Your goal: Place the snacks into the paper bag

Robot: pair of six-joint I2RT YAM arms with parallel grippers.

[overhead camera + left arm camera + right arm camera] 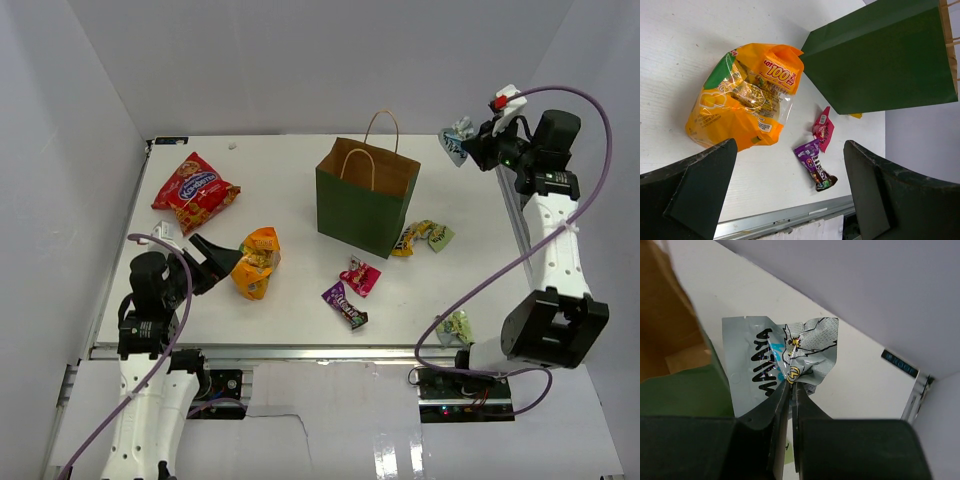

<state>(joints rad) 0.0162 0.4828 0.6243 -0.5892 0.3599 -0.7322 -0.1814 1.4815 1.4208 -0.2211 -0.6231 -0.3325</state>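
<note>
Paper bag (365, 205) stands upright and open in the middle of the tabletop, somewhat nearer to the far edge. The right gripper (470, 148) hangs close to the far right corner, its claw pinching a silver packet (765, 360), to the right of the bag's mouth and apart from it. The left gripper (222, 268) is near the left edge with its claw spread wide, and the orange-yellow bag (256, 262) lies just in front of it. The red chip bag (194, 190) lies toward the far left corner. The pink wrapper (361, 275) and the purple wrapper (345, 305) lie between the paper bag and the near edge. The yellow candy pack (412, 237) and a light-green wrapper (438, 235) lie at the bag's right side.
</note>
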